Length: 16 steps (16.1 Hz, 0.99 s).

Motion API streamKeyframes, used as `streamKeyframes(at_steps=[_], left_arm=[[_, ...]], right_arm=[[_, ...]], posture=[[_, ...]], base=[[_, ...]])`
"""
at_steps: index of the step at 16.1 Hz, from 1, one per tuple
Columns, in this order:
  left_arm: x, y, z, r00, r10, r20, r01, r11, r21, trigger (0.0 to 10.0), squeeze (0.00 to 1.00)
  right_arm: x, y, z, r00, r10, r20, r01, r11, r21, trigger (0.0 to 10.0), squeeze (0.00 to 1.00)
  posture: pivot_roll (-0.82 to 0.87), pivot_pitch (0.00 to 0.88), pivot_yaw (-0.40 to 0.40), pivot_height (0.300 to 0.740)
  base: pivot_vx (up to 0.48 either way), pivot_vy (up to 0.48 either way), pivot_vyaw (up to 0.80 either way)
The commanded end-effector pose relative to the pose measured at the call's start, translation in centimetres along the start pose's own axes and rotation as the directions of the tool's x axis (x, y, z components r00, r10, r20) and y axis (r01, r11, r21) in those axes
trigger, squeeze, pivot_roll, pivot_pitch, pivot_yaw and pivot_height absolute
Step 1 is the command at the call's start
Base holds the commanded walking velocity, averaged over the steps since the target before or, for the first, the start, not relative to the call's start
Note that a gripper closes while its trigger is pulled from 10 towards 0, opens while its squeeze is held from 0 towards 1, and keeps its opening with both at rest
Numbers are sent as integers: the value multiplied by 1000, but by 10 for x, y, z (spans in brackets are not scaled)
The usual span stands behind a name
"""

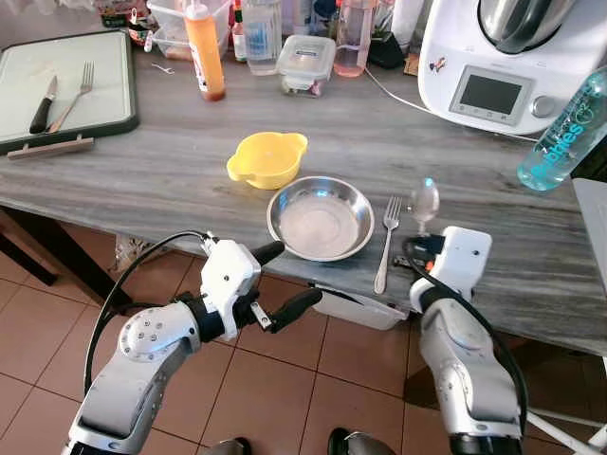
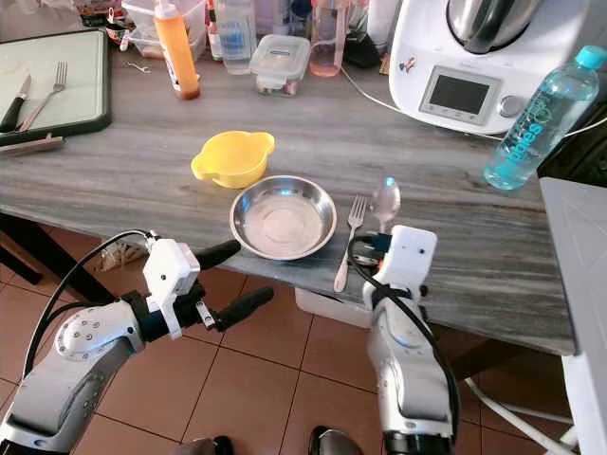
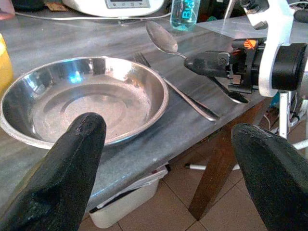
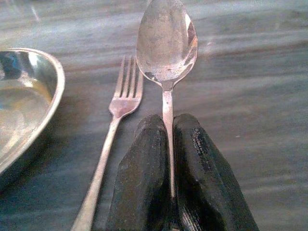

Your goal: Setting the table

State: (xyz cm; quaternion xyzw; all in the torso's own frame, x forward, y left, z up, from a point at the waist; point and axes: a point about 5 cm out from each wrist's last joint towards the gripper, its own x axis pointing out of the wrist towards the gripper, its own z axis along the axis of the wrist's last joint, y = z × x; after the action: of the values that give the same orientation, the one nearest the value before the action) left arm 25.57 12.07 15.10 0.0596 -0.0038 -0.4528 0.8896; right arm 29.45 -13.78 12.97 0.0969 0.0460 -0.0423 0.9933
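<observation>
Place setting at the near edge of the grey wooden table. The steel plate lies by that edge, with the yellow bowl just behind it toward the table's middle and the fork just beside its right rim, handle reaching the edge. The right gripper pinches the handle of the spoon between closed fingers, bowl pointing toward the far edge and held beside the fork on the side away from the plate. The left gripper hangs off the near edge, below the plate, fingers spread wide and empty. Judged step: laying the spoon. The next move calls for lowering it flat, parallel to the fork without touching it, then parting the fingers.
</observation>
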Motion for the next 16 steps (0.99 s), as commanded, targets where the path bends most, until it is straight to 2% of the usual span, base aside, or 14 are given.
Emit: streamKeyframes(at_steps=[1, 11, 16], left_arm=[[-1, -2, 6, 1000, -18, 11, 18, 1000, 13, 10000, 0], [0, -6, 27, 999, -31, 13, 31, 999, 23, 10000, 0], [2, -8, 28, 999, -38, -2, 38, 999, 18, 10000, 0]], right_arm=[[-2, 12, -5, 1000, 10, -25, -8, 998, 59, 10000, 0], [-18, -2, -13, 994, -84, -69, 90, 992, 92, 10000, 0], [-17, 9, -17, 994, -41, -103, 53, 991, 120, 10000, 0]], posture=[[130, 193, -40, 740], [132, 191, -20, 740], [132, 193, -16, 740]], base=[[0, 0, 0], [0, 0, 0], [0, 0, 0]])
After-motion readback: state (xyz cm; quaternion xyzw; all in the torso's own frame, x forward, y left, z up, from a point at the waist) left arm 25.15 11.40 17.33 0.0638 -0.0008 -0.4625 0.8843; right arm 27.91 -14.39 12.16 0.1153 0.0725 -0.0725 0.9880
